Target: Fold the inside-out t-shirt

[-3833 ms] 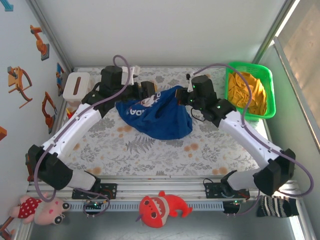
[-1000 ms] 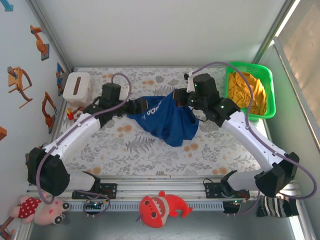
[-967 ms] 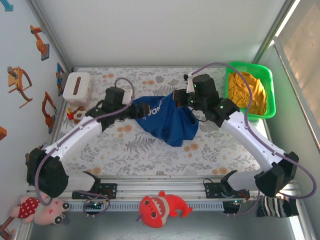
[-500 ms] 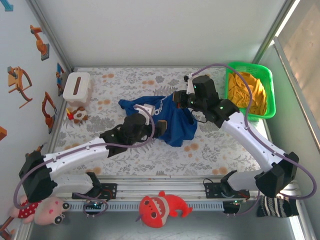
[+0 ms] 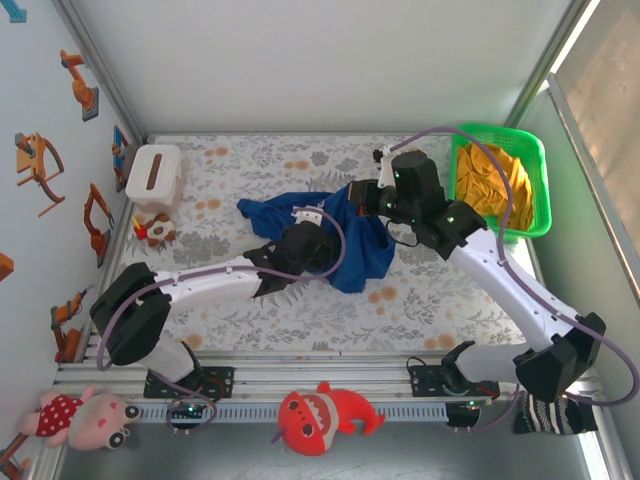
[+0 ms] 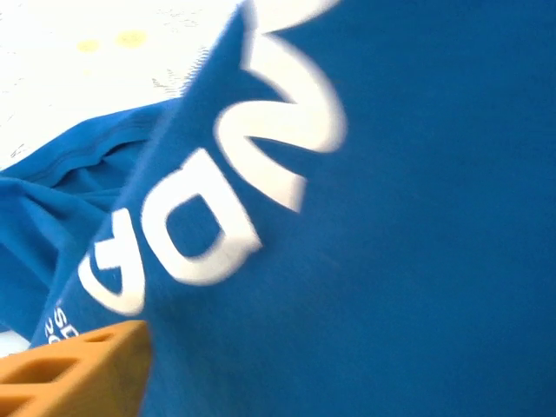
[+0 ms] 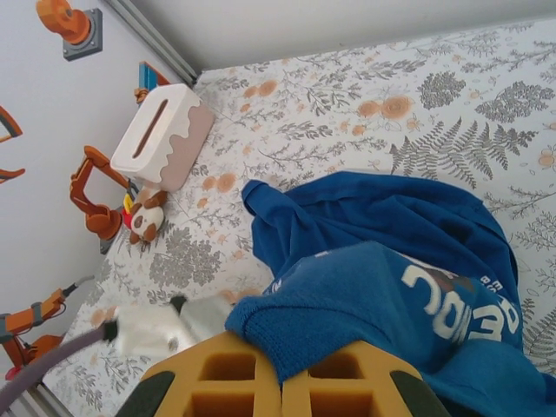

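The inside-out t-shirt point(image 5: 345, 250) is royal blue with white lettering and lies crumpled mid-table. My right gripper point(image 5: 362, 197) is at its far right edge. In the right wrist view that gripper point(image 7: 281, 365) is shut, with a ribbed blue hem pinched between its orange fingers, and the t-shirt point(image 7: 382, 226) hangs below. My left gripper point(image 5: 322, 248) reaches across from the near left, against the shirt's near-left side. In the left wrist view, blue cloth point(image 6: 391, 217) drapes right over the camera. One orange finger point(image 6: 69, 373) shows at the lower left. The other finger is hidden.
A white tissue box point(image 5: 152, 170) and a small plush dog point(image 5: 155, 230) sit at the far left. A green basket point(image 5: 540, 170) at the far right holds an orange-yellow garment point(image 5: 495, 185). A red plush shark point(image 5: 320, 415) rests on the front rail.
My left gripper has left the shirt's far-left edge and swung toward the near side, now against its middle. That shirt edge has dropped onto the table. The right gripper keeps its hold.
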Available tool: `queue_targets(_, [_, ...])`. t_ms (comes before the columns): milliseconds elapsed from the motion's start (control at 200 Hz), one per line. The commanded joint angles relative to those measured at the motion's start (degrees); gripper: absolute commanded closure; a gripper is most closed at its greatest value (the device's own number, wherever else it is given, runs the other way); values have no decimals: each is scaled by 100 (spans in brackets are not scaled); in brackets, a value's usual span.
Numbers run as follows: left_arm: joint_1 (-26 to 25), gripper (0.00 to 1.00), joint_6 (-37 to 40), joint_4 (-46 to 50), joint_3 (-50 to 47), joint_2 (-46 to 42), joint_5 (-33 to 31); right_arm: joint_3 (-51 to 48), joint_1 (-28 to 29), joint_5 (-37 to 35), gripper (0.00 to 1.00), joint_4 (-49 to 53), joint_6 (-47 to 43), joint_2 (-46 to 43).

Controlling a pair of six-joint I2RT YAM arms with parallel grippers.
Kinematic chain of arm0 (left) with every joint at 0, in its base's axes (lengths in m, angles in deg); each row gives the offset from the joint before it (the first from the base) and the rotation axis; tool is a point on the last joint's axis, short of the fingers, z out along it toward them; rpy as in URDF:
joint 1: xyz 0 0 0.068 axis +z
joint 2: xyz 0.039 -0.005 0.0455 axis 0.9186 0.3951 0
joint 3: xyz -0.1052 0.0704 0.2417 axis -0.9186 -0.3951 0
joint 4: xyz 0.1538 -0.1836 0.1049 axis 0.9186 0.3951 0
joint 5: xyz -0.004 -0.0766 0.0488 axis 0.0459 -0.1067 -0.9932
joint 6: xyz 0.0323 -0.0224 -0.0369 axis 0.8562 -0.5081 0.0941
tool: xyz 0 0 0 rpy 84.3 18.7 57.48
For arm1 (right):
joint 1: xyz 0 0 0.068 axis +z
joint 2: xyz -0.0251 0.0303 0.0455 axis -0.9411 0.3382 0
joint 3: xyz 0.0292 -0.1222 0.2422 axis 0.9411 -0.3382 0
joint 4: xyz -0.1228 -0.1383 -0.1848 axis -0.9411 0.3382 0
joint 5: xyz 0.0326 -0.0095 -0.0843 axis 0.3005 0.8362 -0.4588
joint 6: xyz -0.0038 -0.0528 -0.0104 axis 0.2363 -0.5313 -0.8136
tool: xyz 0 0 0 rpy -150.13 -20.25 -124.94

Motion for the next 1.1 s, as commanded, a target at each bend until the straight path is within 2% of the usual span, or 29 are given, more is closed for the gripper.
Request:
queue_targets(0, [450, 49, 75, -61, 202, 7, 144, -61, -94, -154, 100, 2, 36, -289])
queue_targets(110, [797, 84, 283, -90, 284, -222, 1073, -182, -230, -207, 100, 49, 53, -326])
queue_targets(200, [1031, 100, 385, 74, 358, -505, 1909, -306, -405, -217, 100, 29, 88, -291])
queue_targets(396, [1505, 100, 350, 503, 477, -1211, 4164, -374, -981, -252, 100, -245, 194, 275])
queue_targets(506, [1668, 100, 179, 421, 485, -1480, 5198, -255, -1204, -375, 100, -372, 195, 977])
queue_targets(581, [1772, 100, -46, 263, 472, -1500, 5701, -160, -1278, -146, 99, -423, 86, 1478])
queue_targets(621, [1816, 100, -173, 124, 423, -1481, 5866, -77, -1279, 55, 75, -341, -20, 1702])
queue_targets(646, [1850, 100, -249, 57, 403, -1465, 5937, -60, -1269, 162, 65, -297, -37, 1761])
queue_targets(731, [1983, 100, -497, -71, 358, -1351, 6165, -428, -1138, 214, 52, -455, 63, 1448])
queue_targets(911, [2288, 100, -1154, -650, 163, -1110, 6508, -1531, -504, -248, 45, -655, 417, 88])
queue_targets(1097, [2467, 100, -1404, -678, 232, -932, 6687, -2270, 468, -871, 47, -973, 896, -755])
